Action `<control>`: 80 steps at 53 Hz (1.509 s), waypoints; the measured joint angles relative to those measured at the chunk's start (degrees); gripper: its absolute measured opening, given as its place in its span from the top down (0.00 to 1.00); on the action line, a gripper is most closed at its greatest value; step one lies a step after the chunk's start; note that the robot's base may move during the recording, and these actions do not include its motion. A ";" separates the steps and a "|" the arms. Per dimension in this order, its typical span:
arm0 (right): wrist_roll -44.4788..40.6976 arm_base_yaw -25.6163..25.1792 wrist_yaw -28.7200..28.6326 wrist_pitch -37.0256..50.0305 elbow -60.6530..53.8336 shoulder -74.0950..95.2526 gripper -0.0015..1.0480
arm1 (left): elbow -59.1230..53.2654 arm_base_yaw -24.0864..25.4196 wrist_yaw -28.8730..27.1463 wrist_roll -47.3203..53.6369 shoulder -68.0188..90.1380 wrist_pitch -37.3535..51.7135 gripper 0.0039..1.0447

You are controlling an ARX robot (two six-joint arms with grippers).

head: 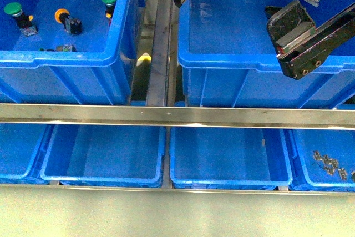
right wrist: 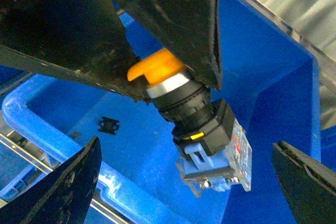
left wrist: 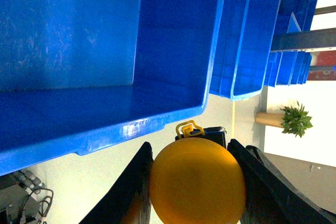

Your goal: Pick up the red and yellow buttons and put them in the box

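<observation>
Your left end effector (left wrist: 190,149) has the yellow button (right wrist: 191,111) pinched by its cap, fingers closed on either side of the yellow dome. It hangs above the box (head: 233,66), the deep blue crate on the right in the front view, toward the crate's far right corner. So the box lies straight down from the held part, but I judge the coming move to be a handover, with the open right gripper closing on the button's body.

The button's long axis is tipped well off vertical. In the front view the cap points toward the left arm and the blocky body sticks out to the right.

Your right end effector (head: 298,38) sits just beside and below the button, spread wide with nothing in it. Both arms matter here.

The left wrist view gives you the cap between the two fingers and part of the black body just above it. The rest of the body is hidden behind the cap, and the crate rim runs above the cap, so that view alone does not settle whether you are over the interior. The right wrist view does: it shows the whole body, down to the pale terminal block, against the blue box floor.

The red button appears in none of the views.
</observation>
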 joint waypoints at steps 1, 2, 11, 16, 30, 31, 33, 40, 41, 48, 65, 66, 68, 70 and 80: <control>-0.09 0.04 0.04 0.20 0.00 0.09 0.06 | 0.02 -0.04 -0.02 -0.02 0.00 -0.02 0.68; -0.48 0.04 0.04 0.66 0.02 0.28 0.06 | 0.02 -0.04 0.00 0.00 0.00 -0.04 0.68; -2.21 0.00 0.31 3.41 0.46 2.23 0.06 | 0.07 -0.28 0.00 0.02 0.00 -0.13 0.68; -2.89 -0.11 0.48 4.83 0.96 3.58 0.06 | 0.07 -0.28 0.00 0.04 0.00 -0.13 0.68; -4.94 -0.98 0.44 6.54 1.68 5.60 0.06 | 0.09 -0.37 0.04 0.02 0.00 -0.13 0.68; -5.05 -1.11 0.44 6.64 1.68 5.73 0.06 | 0.09 -0.37 0.07 0.02 0.00 -0.13 0.68; -5.14 -1.25 0.39 6.71 1.68 5.90 0.07 | 0.09 -0.42 0.09 0.02 0.00 -0.13 0.68; -5.27 -1.73 0.26 6.73 1.68 6.32 0.21 | 0.09 -0.42 0.26 0.02 0.00 -0.13 0.68; -5.27 -1.79 0.24 6.62 1.68 6.34 0.24 | 0.09 -0.42 0.28 0.02 0.00 -0.13 0.68; -5.27 -2.10 0.72 6.45 1.68 6.34 0.46 | 0.09 -0.42 0.39 0.07 0.00 -0.13 0.68; -7.69 -2.08 1.36 6.45 1.79 6.34 0.66 | 0.09 -0.42 -0.04 0.28 0.00 -0.11 0.68; -7.82 -2.08 1.36 6.45 1.79 6.34 0.66 | 0.09 -0.42 -0.04 0.28 0.00 -0.11 0.68; -8.07 -2.08 1.42 6.45 1.79 6.34 0.67 | 0.07 -0.42 0.02 0.28 0.00 0.33 0.68; -8.17 -2.08 1.55 6.45 1.79 6.34 0.67 | 0.00 -0.42 0.02 0.31 0.00 0.76 0.68; -6.45 -2.01 0.81 5.97 1.57 6.34 0.73 | -1.57 0.04 -1.16 1.86 -1.36 4.39 0.42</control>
